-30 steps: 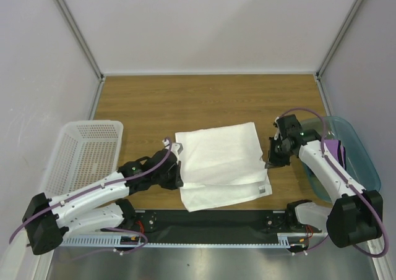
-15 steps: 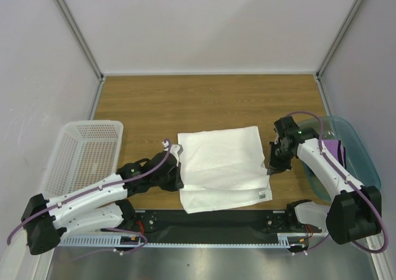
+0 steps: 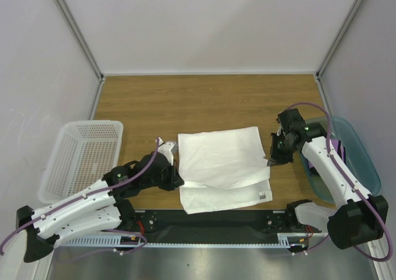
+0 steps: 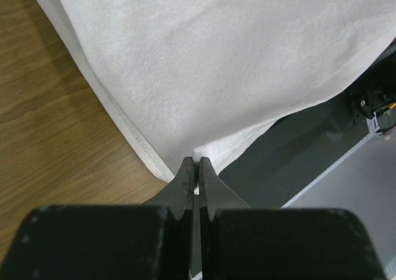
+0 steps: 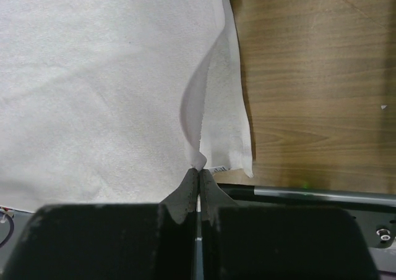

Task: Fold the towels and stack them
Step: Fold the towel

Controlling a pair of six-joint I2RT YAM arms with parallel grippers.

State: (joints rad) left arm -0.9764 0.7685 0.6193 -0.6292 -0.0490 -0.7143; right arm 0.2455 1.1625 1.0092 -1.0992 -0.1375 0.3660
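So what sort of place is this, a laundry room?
More likely a robot test booth than a laundry: plain white walls box in a wooden tabletop, two white-and-black robot arms are bolted at its near edge, both pinching one large white cloth towel.

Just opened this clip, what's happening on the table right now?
Both arms are on the white towel, lying doubled over on the table. The left gripper pinches its near left corner, the right gripper a lifted layer at its right edge, seemingly mid-fold. A white basket sits left, a teal bin right.
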